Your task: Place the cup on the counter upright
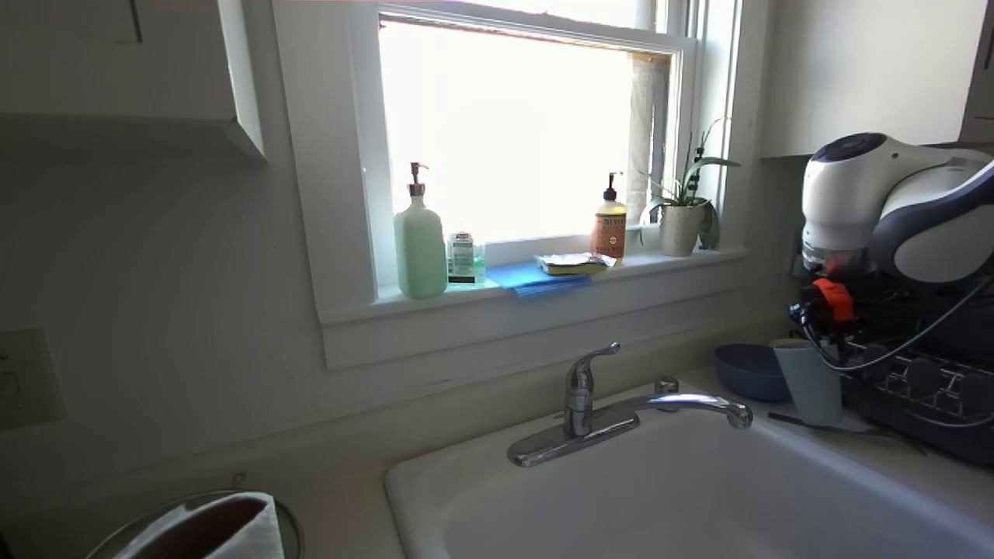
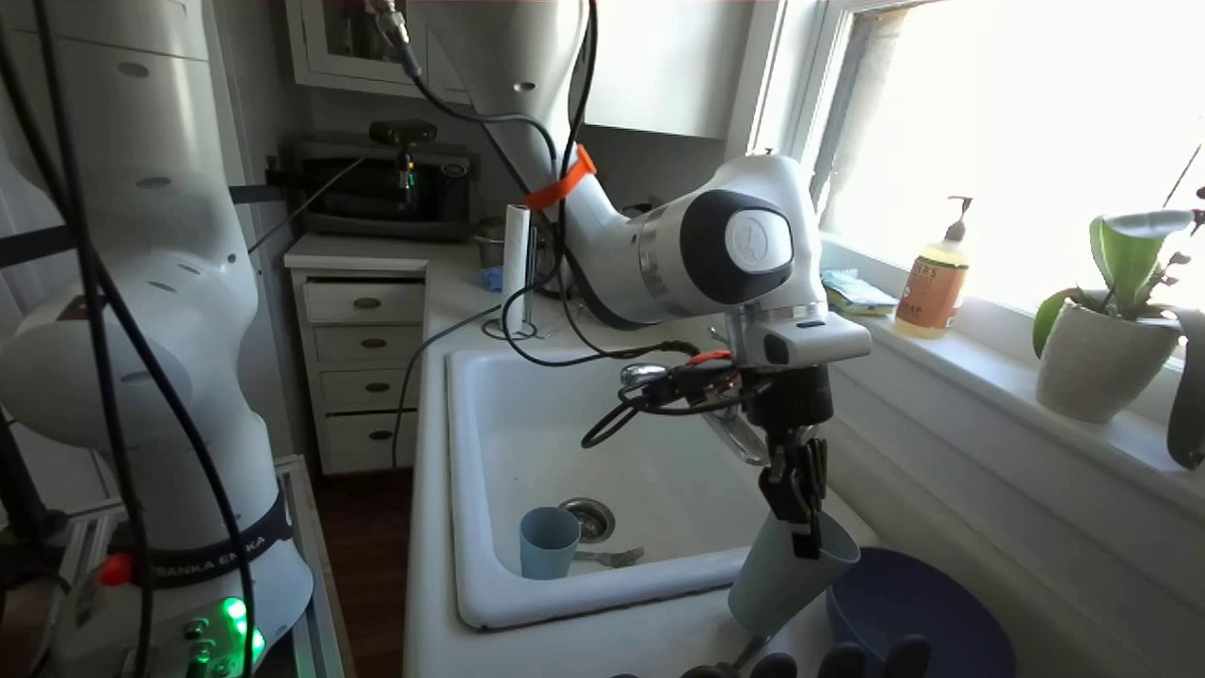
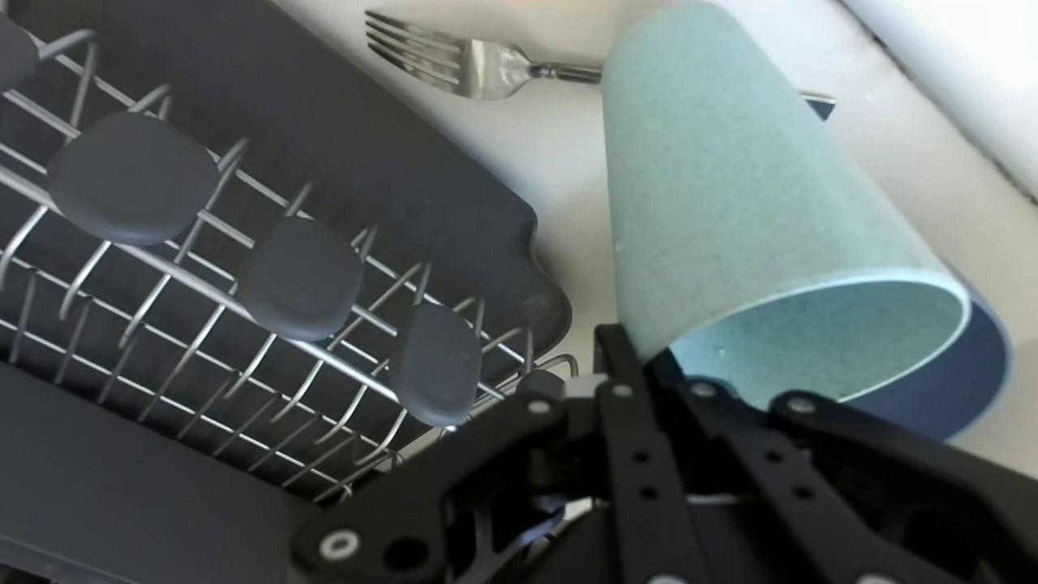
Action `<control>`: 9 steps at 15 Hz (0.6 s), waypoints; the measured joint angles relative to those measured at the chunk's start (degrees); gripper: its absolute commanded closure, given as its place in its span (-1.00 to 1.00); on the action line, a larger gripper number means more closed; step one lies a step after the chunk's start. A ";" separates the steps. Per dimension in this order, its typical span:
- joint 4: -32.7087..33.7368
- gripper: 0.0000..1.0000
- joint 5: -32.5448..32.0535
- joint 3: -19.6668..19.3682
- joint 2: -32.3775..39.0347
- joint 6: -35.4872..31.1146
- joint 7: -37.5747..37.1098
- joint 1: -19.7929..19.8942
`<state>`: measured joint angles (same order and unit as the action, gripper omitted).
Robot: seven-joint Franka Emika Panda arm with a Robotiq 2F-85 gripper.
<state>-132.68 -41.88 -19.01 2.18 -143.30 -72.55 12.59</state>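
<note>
In the wrist view, the cup [image 3: 722,178] hides part of the fork [image 3: 491,70] and bowl [image 3: 958,380]; the left edge crops the rack [image 3: 389,182].

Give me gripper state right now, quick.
Gripper: closed, holding the tilted cup by its rim.

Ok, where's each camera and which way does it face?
In an exterior view: by paper towel, facing window and sink; part of arm shows.
In an exterior view: by dish rack, facing along sink toward drawers; base, arm, claw show.
Wrist view: on wrist, facing down at held cup; claw along bottom.
Both exterior views share window, sink, held cup.
</note>
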 measured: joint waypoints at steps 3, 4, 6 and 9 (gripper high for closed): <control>-0.86 0.98 -0.68 0.16 0.01 -1.33 -1.86 0.00; -1.02 0.98 -0.68 0.32 -0.02 -1.39 -1.97 0.00; -1.31 0.98 -0.68 0.56 -0.07 -1.39 -1.98 -0.01; -2.08 0.98 -0.82 0.72 -0.07 -1.39 -1.98 0.00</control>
<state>-134.76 -42.70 -18.28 2.11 -144.69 -74.53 12.58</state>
